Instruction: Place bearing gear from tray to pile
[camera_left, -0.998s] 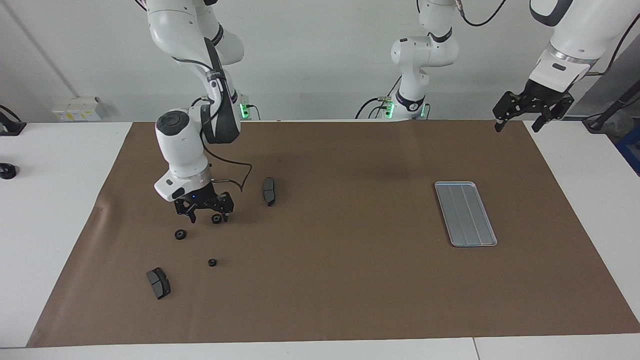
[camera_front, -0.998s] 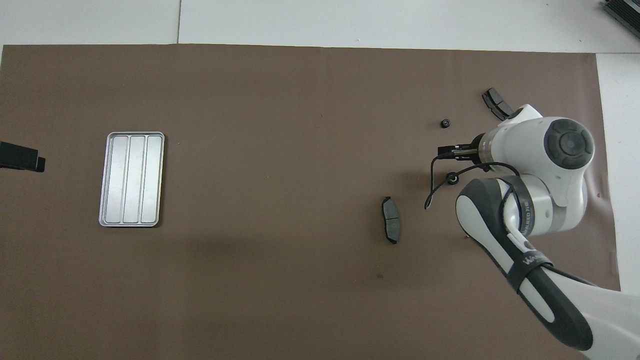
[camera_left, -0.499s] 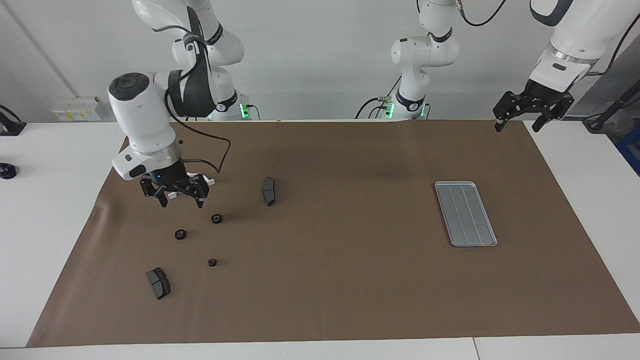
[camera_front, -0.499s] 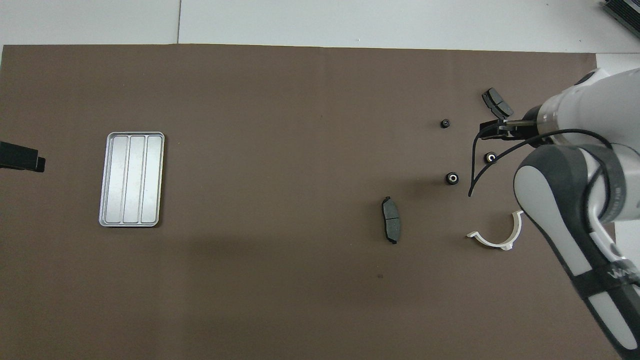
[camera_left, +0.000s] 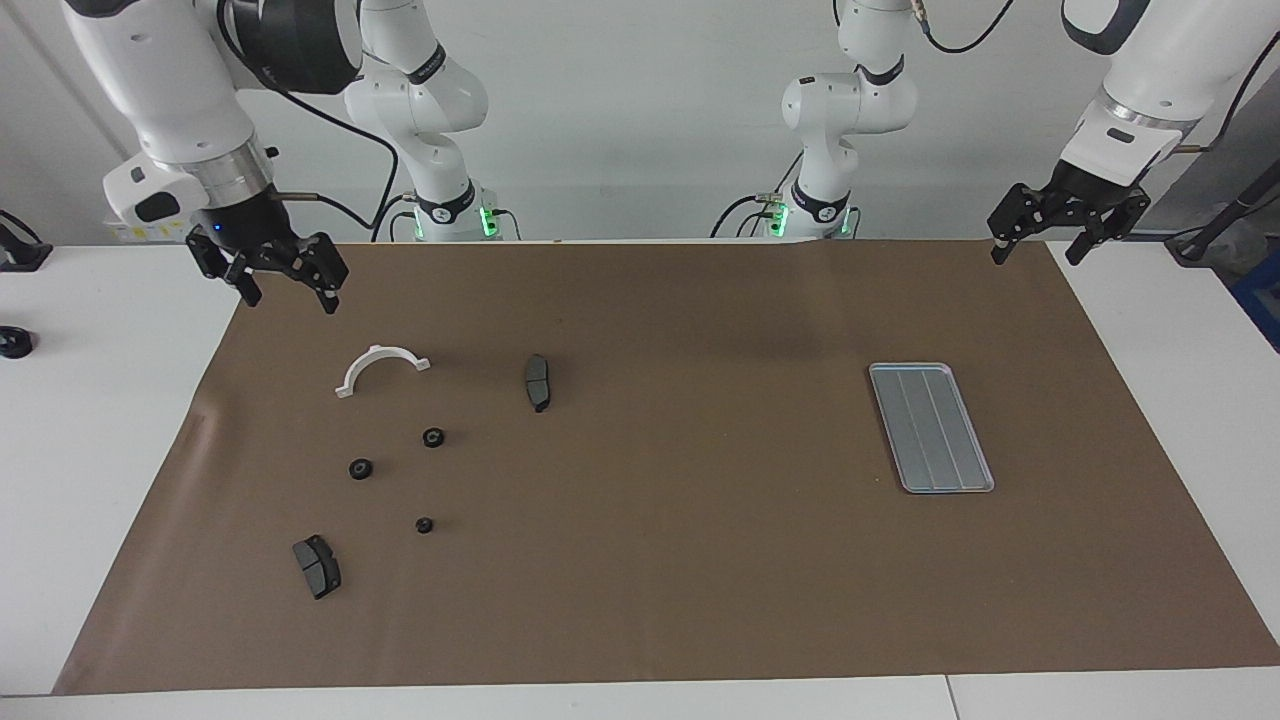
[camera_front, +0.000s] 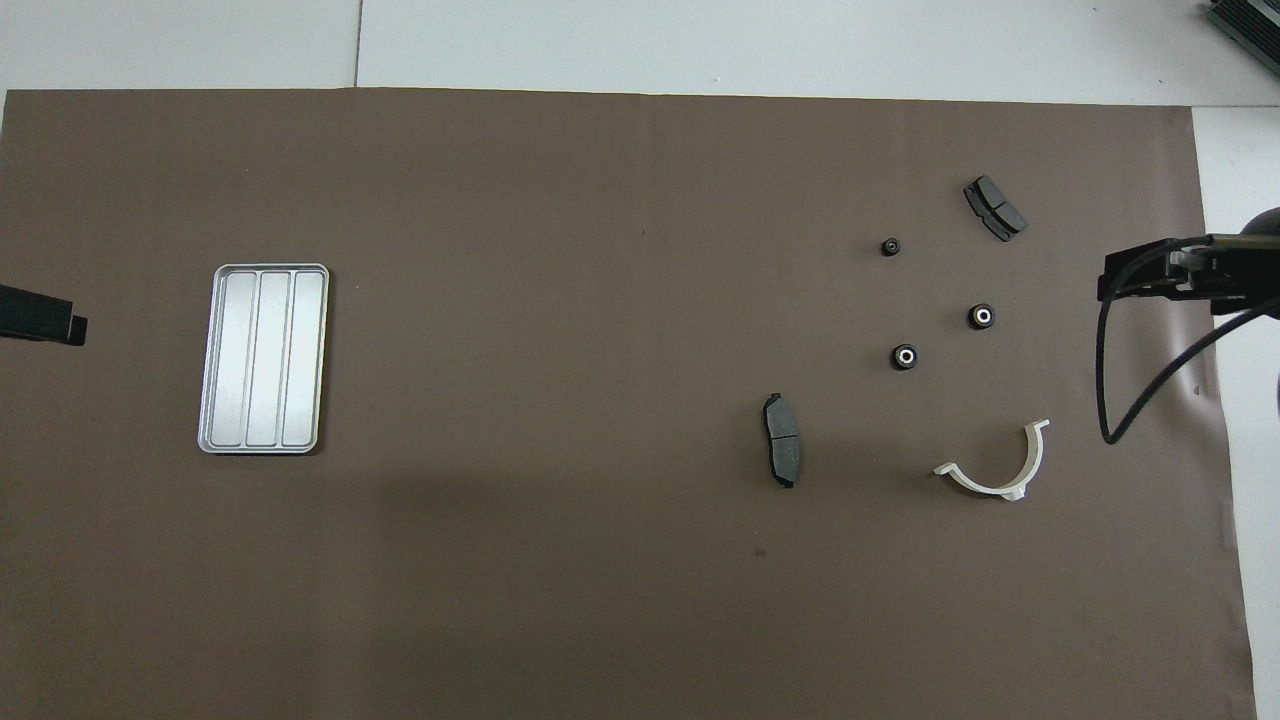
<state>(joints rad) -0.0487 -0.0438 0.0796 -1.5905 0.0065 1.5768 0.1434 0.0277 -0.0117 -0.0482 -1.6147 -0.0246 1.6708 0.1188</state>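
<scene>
**Right arm lifted clear of pile**

Right gripper (camera_left: 283, 283), jaws open and empty, now up over the mat's edge. Left gripper (camera_left: 1040, 240) waits, open. Bearing gears (camera_left: 433, 437) lie in the pile; tray (camera_left: 930, 427) empty. Advice: retract fully.

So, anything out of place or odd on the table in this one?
Nothing stands out. The ridged silver metal tray holds nothing, and three small black bearing gears lie apart among the white half-ring bracket and two dark grey brake pads. Nothing looks damaged.
</scene>
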